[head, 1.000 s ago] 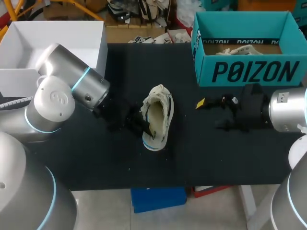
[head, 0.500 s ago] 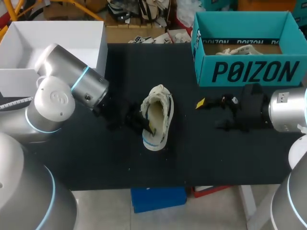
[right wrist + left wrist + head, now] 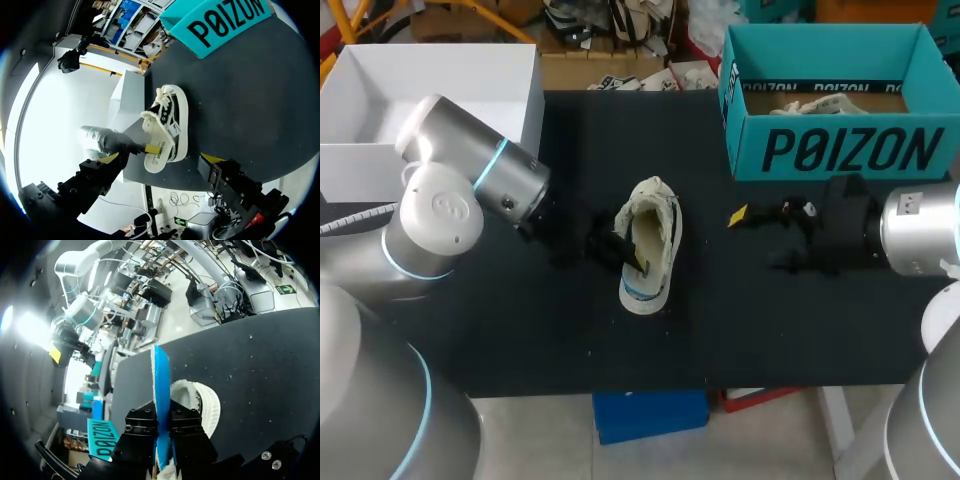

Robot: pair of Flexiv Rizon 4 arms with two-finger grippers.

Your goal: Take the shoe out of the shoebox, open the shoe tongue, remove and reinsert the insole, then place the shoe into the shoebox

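A cream shoe (image 3: 648,240) with black stripes lies on the black table (image 3: 520,320), opening up. My left gripper (image 3: 632,262) reaches into its heel end and is shut on the edge of the insole (image 3: 160,385), a thin sheet, blue on one face, standing upright out of the shoe (image 3: 202,407) between the black fingers (image 3: 142,432). In the right wrist view the shoe (image 3: 169,131) lies ahead of my right gripper (image 3: 161,159), with my left gripper's yellow tip (image 3: 152,148) at its heel. My right gripper (image 3: 755,240) hangs open to the right of the shoe, holding nothing.
The open teal shoebox (image 3: 840,150) stands at the back right; something pale lies inside it. A white open box (image 3: 440,90) sits at the back left. The teal shoebox (image 3: 220,25) and the white box (image 3: 127,100) also show beyond the shoe in the right wrist view.
My left gripper has edged slightly to the right with the insole, and the shoe has stayed in place. The right arm has not moved.
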